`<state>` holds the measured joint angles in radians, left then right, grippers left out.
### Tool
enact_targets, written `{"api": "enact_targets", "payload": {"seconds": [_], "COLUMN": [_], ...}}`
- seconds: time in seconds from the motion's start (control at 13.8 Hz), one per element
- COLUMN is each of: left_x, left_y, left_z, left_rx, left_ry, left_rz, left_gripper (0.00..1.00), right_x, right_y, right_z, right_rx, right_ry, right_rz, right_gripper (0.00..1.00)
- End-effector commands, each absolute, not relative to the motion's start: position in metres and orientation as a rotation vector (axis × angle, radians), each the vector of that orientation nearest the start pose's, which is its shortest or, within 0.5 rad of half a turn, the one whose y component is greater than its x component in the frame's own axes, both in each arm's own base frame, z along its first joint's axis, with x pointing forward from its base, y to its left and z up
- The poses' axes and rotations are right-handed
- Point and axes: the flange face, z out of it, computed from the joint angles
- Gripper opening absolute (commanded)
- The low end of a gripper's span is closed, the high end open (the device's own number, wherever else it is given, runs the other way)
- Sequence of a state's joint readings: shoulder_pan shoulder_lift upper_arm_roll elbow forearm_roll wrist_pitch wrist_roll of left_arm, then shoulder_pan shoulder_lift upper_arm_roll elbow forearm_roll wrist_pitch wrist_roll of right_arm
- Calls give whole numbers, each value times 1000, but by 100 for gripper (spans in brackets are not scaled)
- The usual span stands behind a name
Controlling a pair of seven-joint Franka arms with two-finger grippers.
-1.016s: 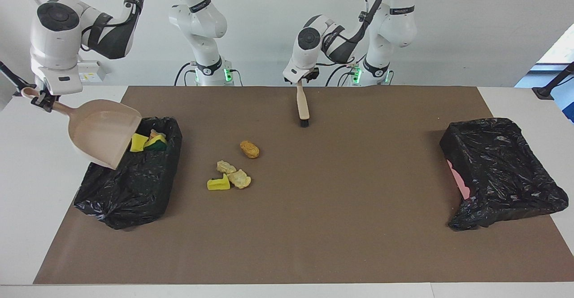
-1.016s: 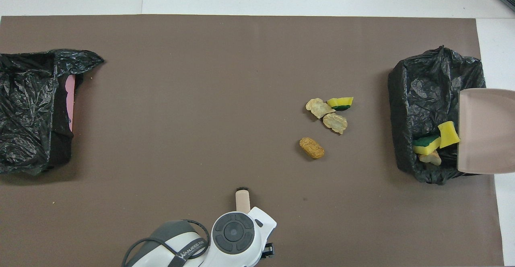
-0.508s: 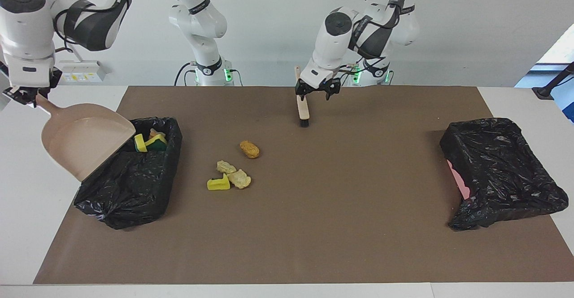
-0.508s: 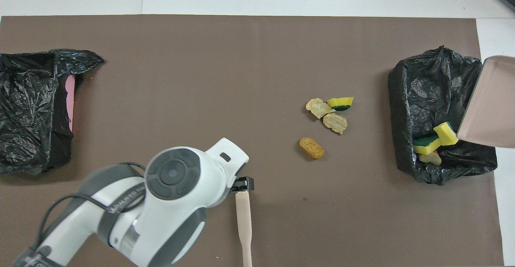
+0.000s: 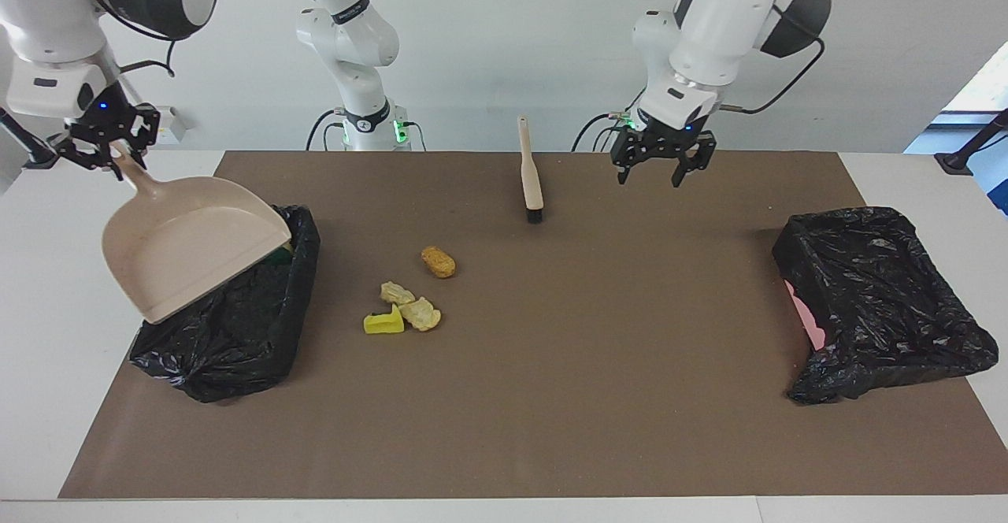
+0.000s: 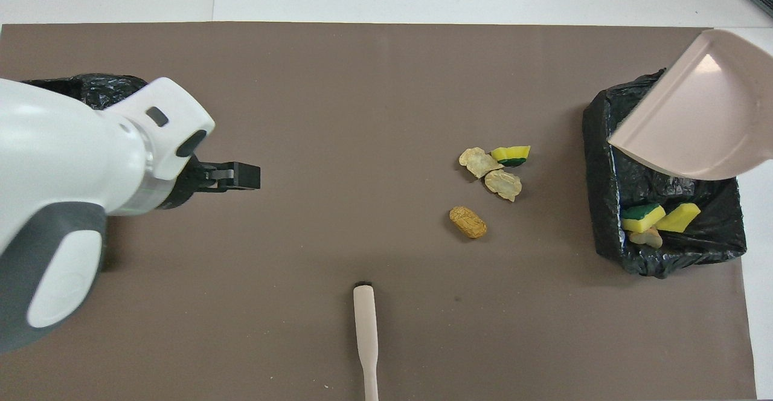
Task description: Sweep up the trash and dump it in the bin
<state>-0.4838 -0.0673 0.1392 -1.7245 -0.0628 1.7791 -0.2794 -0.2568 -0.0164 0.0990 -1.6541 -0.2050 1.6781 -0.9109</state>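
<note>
My right gripper (image 5: 113, 147) is shut on the handle of the beige dustpan (image 5: 189, 251), which hangs tilted over the black-lined bin (image 5: 236, 326) at the right arm's end. The dustpan (image 6: 694, 111) looks empty. In the bin (image 6: 607, 147) lie two yellow-green sponge pieces (image 6: 641, 217) and a beige chunk (image 6: 645, 238). More trash sits on the mat beside the bin: an orange-brown lump (image 5: 438, 261), two beige chunks (image 5: 421, 314) and a yellow sponge scrap (image 5: 383, 323). The brush (image 5: 530, 172) stands alone on its bristles. My left gripper (image 5: 664, 167) hangs open and empty over the mat.
A second black-lined bin (image 5: 882, 294) with a pink edge sits at the left arm's end; the left arm covers most of it in the overhead view. A brown mat (image 5: 551, 397) covers the table.
The left gripper opened, let go of the brush and swung up toward the left arm's end. The right gripper rose and turned the dustpan; the sponge pieces were already in the bin.
</note>
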Motion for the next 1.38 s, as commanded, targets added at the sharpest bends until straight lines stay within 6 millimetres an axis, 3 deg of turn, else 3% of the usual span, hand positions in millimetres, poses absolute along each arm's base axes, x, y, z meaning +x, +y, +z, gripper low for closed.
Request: {"api": "enact_targets", "payload": {"seconds": [0.0,0.07,0.22,0.29,0.51,0.65,0.8,0.87,1.16,1.23,1.31], "left_x": [544,546,549,546,543,544,544,545,534,532,530], "left_y": [-145,-124,-78,-64,-37,-32,-33,-33,-33,-33,-32], "left_z": [637,643,650,652,674,675,676,676,682,679,680], "left_rx": [-3189,-3182,-3181,-3178,-3130,-3141,-3144,-3145,-3140,-3143,-3145], "left_ry": [233,291,276,281,419,408,409,407,422,417,411], "left_rz": [-94,-79,-77,-21,-21,-30,-33,-40,-49,-32,-27], "left_gripper": [100,100,100,100,100,100,100,100,100,100,100], "right_x": [551,555,566,570,565,550,547,541,531,534,533], "right_y": [-3,33,127,166,265,335,386,412,437,433,434], "right_z": [575,554,511,489,438,411,367,354,336,336,335], "right_rx": [-3160,-3160,-3157,-3172,-3127,-3084,-3078,-3051,-3020,-3024,-3030], "right_ry": [-972,-825,-583,-441,-146,89,270,294,267,270,266], "right_rz": [119,115,78,64,31,17,49,21,-22,-24,-15], "right_gripper": [0,0,0,0,0,0,0,0,0,0,34]}}
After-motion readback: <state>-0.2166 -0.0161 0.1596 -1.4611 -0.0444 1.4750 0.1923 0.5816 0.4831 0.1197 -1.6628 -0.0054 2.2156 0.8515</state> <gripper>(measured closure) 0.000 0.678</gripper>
